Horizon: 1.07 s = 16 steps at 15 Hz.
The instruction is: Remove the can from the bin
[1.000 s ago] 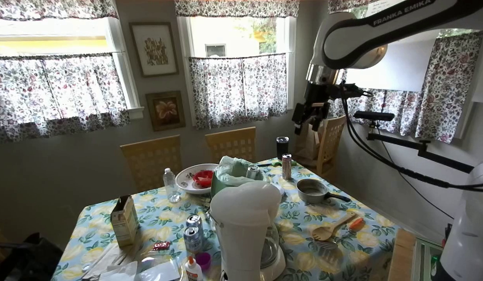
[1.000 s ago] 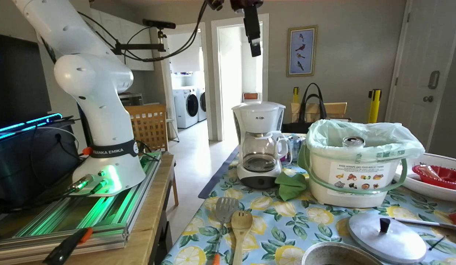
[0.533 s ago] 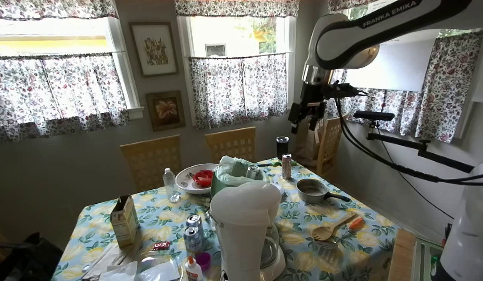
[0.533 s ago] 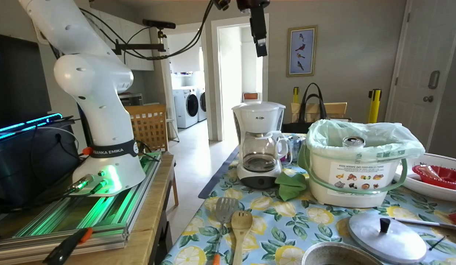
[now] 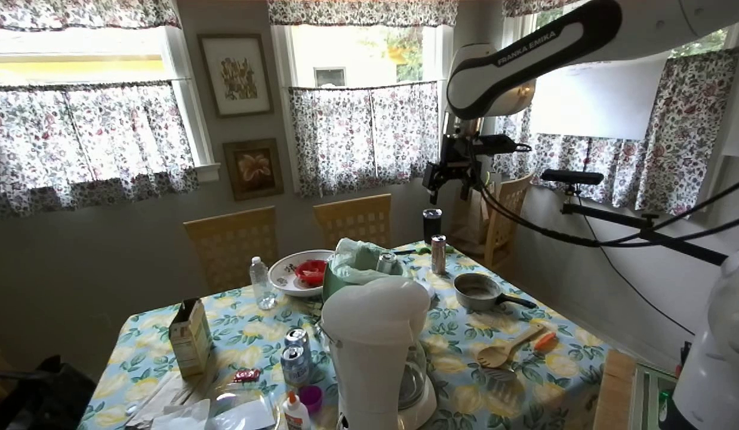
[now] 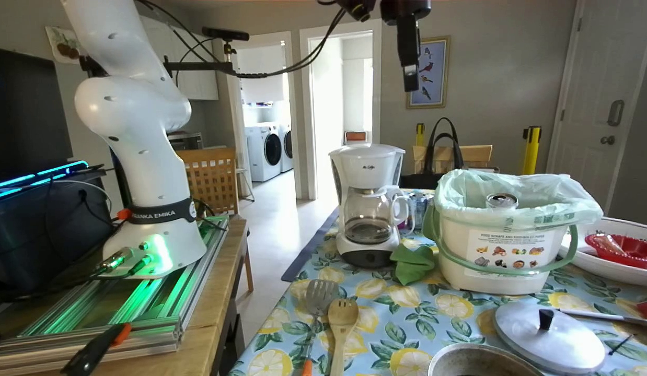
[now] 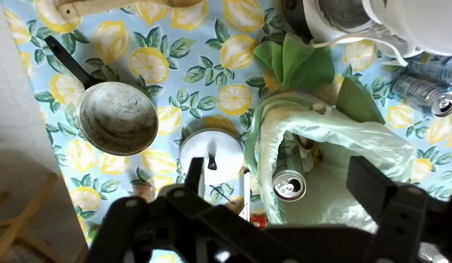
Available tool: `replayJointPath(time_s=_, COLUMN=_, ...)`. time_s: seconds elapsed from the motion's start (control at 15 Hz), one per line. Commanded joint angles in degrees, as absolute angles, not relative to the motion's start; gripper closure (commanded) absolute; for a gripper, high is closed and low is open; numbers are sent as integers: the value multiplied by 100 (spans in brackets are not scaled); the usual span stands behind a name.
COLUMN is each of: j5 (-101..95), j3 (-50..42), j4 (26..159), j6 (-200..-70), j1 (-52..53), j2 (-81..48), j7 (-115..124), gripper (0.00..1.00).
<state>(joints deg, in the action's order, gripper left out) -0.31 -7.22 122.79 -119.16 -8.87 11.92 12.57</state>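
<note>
Wrist view: gripper (image 7: 280, 175) spread wide, holding nothing; can (image 7: 288, 171) inside bin (image 6: 504, 250), lid up. Both exterior views: gripper pointing down, high above table (image 6: 381, 313), well apart from bin. Arm (image 5: 542, 57) outstretched in an exterior view, sloping down to gripper.

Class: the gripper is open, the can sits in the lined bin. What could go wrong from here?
The loose liner rises beside the can, so the gripper might snag it. The can sits near one side of the bin, so the gripper may strike that side. The can looks opened: any leftover drink might spill.
</note>
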Motion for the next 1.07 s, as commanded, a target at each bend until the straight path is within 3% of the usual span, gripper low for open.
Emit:
replayJointPath(time_s=0.0, j5=-271, j3=-708, j4=11479, j6=-12064, j1=-871, j2=299, j7=1045, gripper=0)
replayJointPath(time_s=0.4, j5=-257, j3=-742, j4=10798, j6=-12111, j1=-840, j2=-567, j7=-259, gripper=0)
replayJointPath(time_s=1.0, j5=-168, j3=-734, j4=10959, j6=-12342, j1=-842, j2=-498, j7=-195, gripper=0)
